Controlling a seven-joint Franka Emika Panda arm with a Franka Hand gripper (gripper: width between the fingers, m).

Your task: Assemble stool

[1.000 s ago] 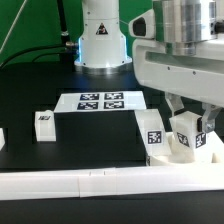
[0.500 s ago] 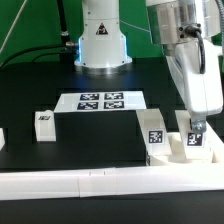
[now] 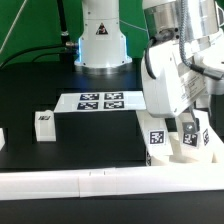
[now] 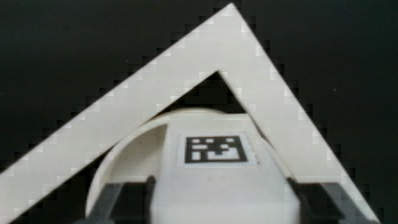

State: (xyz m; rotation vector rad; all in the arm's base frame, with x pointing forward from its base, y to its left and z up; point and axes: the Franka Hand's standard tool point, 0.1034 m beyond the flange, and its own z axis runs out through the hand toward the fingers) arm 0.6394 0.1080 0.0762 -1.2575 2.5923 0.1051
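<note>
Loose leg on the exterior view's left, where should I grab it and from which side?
Pinch the leg across its two flat side faces, near the top, coming straight down from above. It sits apart from other parts on the black table, tagged face toward the camera, so its sides look free.

The standing legs hide part of the seat (image 3: 210, 153), but its front rim shows. In the wrist view the fingers (image 4: 118, 200) are blurred, cropped, and cover the held leg's (image 4: 214, 150) sides.
</note>
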